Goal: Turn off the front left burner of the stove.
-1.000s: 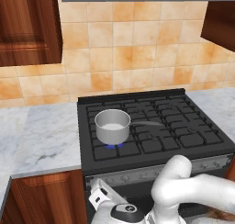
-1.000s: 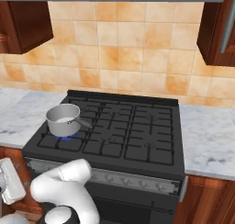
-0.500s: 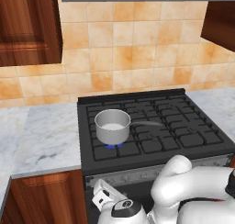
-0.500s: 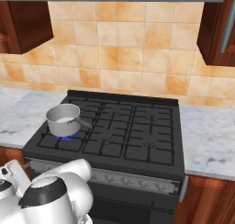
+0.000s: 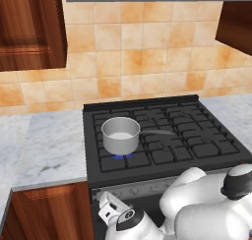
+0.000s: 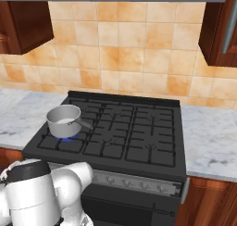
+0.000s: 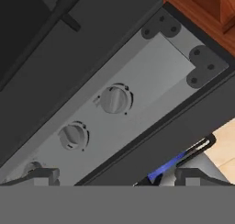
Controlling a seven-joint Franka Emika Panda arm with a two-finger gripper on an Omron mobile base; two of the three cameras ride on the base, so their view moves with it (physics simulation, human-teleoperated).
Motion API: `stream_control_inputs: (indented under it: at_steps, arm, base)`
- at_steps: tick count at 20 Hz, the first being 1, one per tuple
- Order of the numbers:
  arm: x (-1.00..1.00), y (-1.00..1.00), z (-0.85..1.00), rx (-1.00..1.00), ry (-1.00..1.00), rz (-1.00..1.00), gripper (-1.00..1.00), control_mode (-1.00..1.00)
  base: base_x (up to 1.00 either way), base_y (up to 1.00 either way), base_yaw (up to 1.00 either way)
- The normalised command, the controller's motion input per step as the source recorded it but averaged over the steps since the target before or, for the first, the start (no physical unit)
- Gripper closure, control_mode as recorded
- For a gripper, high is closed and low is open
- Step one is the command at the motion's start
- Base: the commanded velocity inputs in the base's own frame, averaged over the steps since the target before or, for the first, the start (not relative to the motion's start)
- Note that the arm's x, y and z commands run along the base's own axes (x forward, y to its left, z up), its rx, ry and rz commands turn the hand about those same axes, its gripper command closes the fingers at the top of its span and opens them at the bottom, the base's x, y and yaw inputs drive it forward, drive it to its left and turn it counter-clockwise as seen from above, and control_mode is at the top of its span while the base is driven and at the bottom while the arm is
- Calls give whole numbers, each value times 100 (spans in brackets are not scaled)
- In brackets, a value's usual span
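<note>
Operator: Where is the front left burner [image 5: 119, 156] and what is its state?

Technician: It sits at the front left of the stove [image 5: 197, 135], under the saucepan [image 5: 120, 135]. A blue flame [image 5: 119, 157] shows beneath the pan, so the burner is lit. The stove stands between two stretches of grey marble worktop [image 5: 44, 145].

Operator: State of the gripper [image 7: 114, 176]?

Technician: The fingers [image 7: 43, 175] stand wide apart and hold nothing. They face the grey knob strip [image 7: 137, 94] on the stove front, clear of it.

Operator: Where to take hold?

Technician: On a knob [image 7: 114, 99]. Judged from its form, it is a small rigid dial with a raised ridge. It should turn stiffly on its own axis and will not deform. Close the fingers across the ridge, since the smooth round rim may slip.

Operator: What is unclear?

Technician: Two knobs are fully visible in the hand view, the second [image 7: 73, 136] beside the first. A third at the lower edge is cut off. Which knob serves the front left burner cannot be told, as no markings are legible. The burner head itself is hidden under the saucepan
</note>
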Motion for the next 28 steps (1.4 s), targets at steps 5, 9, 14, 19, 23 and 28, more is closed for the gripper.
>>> stream_control_inputs:
  at_steps: [5,9,14,19,23,28]
  arm:
    - [24,1,-19,0,-4,0,-100,-100]
    - [10,0,-17,0,-4,0,-100,-100]
    - [7,0,-11,0,-3,0,-100,-100]
    - [9,1,-19,0,-6,0,-100,-100]
    - [6,3,-24,0,-10,0,-100,-100]
    - [7,15,-25,0,-11,0,-100,-100]
  base:
    - [0,0,0]
    - [0,0,0]
    - [0,0,0]
    - [0,0,0]
    - [0,0,0]
    - [0,0,0]
